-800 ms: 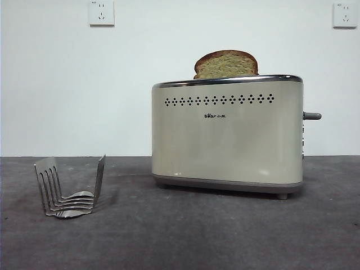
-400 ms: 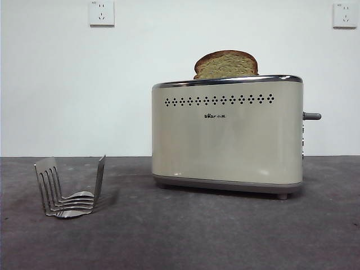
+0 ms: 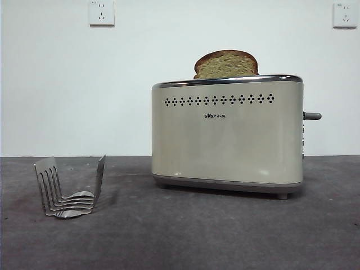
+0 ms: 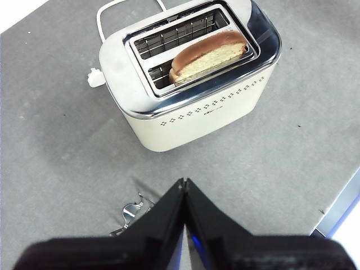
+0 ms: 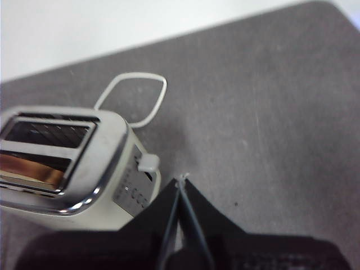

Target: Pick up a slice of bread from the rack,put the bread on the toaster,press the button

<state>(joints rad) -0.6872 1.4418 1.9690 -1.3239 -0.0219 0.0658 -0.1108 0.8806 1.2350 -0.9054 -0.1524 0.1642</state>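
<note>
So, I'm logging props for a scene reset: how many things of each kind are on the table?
Slice of bread: 1, standing in a toaster slot
Toaster: 1
Rack: 1, with no bread in it
Total: 3

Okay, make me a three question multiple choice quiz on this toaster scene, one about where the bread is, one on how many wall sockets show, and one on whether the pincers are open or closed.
1. Where is the slice of bread?
A. in the rack
B. in a slot of the toaster
C. flat on the table

2. How many wall sockets show in the front view?
A. one
B. two
C. four

3. How do both pincers stand?
A. shut and empty
B. wide open
C. gripping bread

Answers:
1 B, it stands in the toaster while the rack holds nothing.
2 B, one socket at left, another at right.
3 A, the left pincer and right pincer have their tips together.
</note>
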